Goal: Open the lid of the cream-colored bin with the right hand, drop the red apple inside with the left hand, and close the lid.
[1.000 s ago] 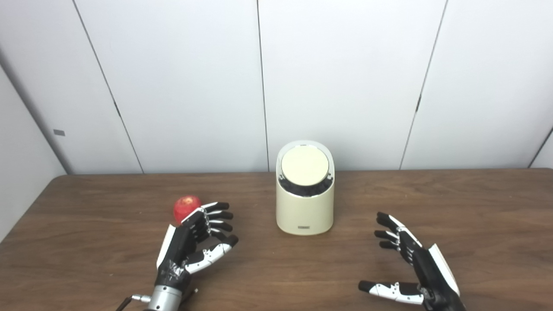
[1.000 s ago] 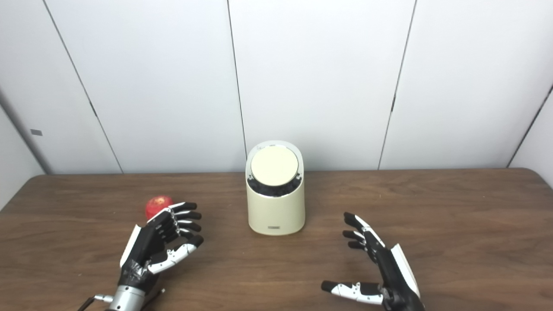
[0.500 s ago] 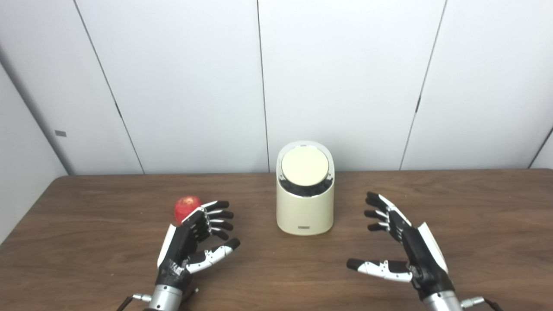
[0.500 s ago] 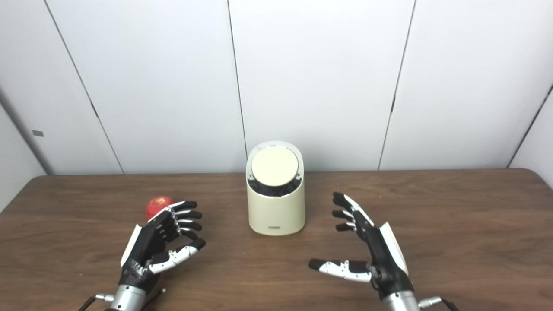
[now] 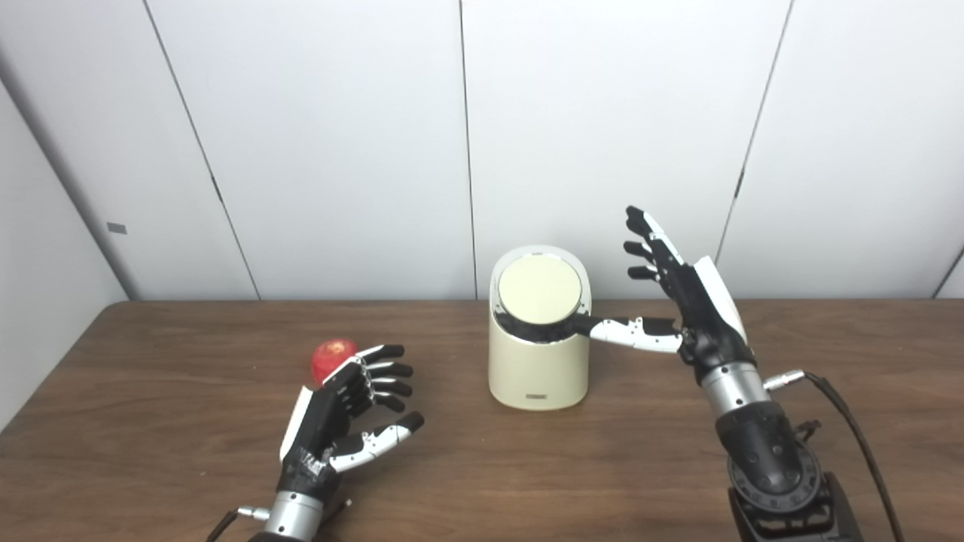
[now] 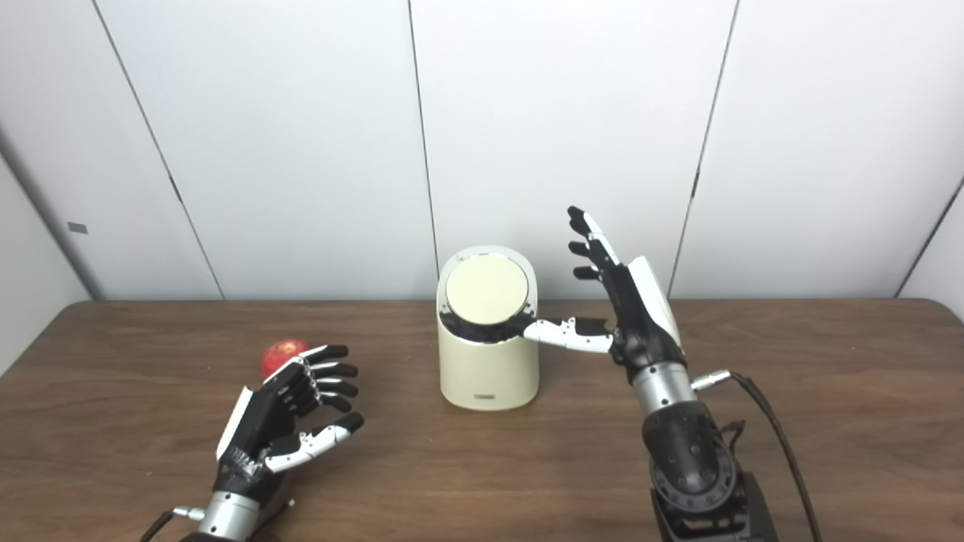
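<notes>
Right hand [image 5: 689,297], fingers spread and holding nothing, is moving with its thumb in front of the closed bin [image 5: 538,331] rim. Left hand [image 5: 339,421] is hovering open beside the apple [image 5: 331,357] on the table [image 5: 151,421].

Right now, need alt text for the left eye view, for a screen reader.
The robot's right hand, open and raised, points its thumb at the right rim of a cream-colored bin whose round lid is closed. The left hand hovers open over the brown table, just in front of a red apple.
</notes>
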### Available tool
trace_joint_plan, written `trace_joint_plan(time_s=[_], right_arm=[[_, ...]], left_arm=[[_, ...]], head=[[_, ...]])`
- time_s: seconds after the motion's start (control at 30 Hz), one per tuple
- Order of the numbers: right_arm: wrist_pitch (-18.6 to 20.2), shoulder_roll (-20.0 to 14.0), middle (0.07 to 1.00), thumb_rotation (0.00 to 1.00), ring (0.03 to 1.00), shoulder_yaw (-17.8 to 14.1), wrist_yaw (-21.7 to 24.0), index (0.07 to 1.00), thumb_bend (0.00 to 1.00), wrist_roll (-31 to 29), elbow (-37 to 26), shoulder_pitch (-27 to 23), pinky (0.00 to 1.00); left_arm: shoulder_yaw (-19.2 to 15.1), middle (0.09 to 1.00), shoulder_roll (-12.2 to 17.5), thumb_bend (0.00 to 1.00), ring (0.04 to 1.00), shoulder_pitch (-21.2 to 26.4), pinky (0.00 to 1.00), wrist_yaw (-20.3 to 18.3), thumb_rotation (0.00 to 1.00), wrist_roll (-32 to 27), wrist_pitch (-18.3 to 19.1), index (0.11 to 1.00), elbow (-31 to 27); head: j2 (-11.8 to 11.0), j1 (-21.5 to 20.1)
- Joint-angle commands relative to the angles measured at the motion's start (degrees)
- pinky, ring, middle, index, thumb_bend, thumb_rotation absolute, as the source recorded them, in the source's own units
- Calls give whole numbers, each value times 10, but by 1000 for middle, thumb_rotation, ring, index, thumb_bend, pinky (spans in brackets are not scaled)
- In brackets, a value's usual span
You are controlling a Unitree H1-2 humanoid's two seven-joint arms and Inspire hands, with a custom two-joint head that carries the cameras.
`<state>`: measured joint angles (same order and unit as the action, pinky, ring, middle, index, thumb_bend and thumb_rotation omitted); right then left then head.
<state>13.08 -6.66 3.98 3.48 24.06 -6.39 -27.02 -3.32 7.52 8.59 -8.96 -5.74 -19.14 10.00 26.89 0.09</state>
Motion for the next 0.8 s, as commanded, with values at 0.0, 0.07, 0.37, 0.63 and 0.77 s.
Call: trace_joint_plan(time_s=[0.0, 0.07, 0.37, 0.63, 0.77], right_arm=[[-9, -5, 919, 342, 881, 2, -9, 949, 815, 6, -6, -39, 750], [-4, -9, 916, 338, 877, 6, -10, 942, 822, 13, 5, -53, 728], [65, -22, 911, 355, 814, 44, 7, 947, 825, 82, 27, -108, 627], [95, -30, 945, 329, 861, 75, 27, 959, 841, 99, 67, -148, 667], [96, -26, 944, 328, 868, 86, 20, 956, 854, 104, 91, -160, 655]], left_arm=[[-1, 674, -1, 666, 603, -11, 531, 0, 0, -7, -14, 764, 30], [-1, 674, -1, 664, 602, -11, 536, -1, 0, -8, -14, 763, 30], [2, 679, -3, 661, 604, -10, 530, -1, 0, -4, -16, 765, 32], [7, 673, -7, 653, 606, -15, 539, 3, 0, 4, -11, 769, 19], [7, 679, -7, 657, 612, -16, 546, 2, 0, 0, -6, 770, 15]], head=[[1, 0], [1, 0], [0, -1], [4, 3], [5, 2]])
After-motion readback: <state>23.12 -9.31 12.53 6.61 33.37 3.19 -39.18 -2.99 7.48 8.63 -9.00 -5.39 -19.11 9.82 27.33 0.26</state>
